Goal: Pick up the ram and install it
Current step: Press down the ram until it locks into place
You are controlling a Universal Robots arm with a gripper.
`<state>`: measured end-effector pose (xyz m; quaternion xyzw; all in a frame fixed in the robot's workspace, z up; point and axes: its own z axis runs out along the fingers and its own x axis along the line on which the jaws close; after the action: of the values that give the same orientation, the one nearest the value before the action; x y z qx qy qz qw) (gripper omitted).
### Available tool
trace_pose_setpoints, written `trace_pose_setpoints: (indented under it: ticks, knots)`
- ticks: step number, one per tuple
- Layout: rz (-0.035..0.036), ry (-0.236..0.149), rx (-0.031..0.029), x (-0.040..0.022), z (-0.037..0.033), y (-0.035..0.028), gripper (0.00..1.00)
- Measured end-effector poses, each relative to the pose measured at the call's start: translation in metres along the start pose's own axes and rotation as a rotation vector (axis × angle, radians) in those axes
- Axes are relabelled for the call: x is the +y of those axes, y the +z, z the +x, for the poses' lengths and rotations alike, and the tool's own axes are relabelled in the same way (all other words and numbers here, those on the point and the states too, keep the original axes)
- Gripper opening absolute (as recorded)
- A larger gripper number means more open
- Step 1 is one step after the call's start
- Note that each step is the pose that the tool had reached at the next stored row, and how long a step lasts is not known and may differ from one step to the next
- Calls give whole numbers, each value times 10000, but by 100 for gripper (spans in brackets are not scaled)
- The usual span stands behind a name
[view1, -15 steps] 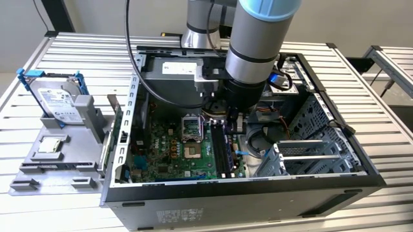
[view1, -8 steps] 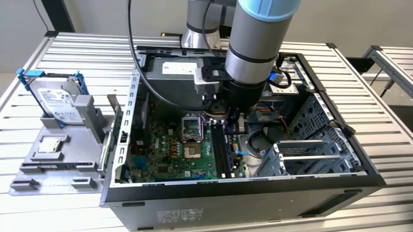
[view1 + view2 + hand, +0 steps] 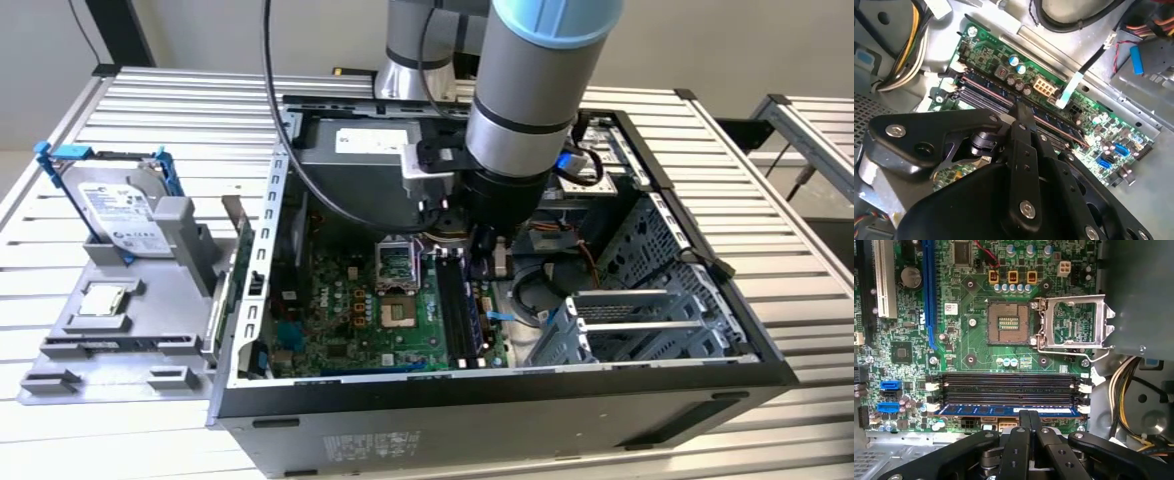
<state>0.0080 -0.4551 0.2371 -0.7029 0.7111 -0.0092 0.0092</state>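
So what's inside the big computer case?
A green motherboard with black memory slots, an open chip socket, and the ram in the slot by the gripper. In the exterior view the arm covers part of the board.

**Metal, plastic and lacquer inside the open case**

The ribbed silver metal bench (image 3: 160, 95) has a dull brushed sheen. The dark grey sheet-metal computer case (image 3: 534, 400) looks matt, and its perforated inner cage is bare steel. The green circuit board (image 3: 979, 347) is glossy lacquer with bright solder points; its hinged socket frame (image 3: 1071, 322) is shiny polished metal. The black plastic fingers (image 3: 1026, 440) look smooth and satin, set with bright steel screws. The silver hard drive (image 3: 127, 210) has a matt metal lid in a blue plastic frame.
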Motion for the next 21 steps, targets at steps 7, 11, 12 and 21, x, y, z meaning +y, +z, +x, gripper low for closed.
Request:
trace_pose_setpoints:
  ticks: [7, 11, 12, 21]
  knots:
    - [-69, 15, 0, -17, 139, 29, 0]
    - [-161, 60, 1, -24, 154, 62, 0]
    - [-163, 72, 3, -23, 154, 79, 0]
    - [-188, 103, 19, -22, 153, 180, 0]
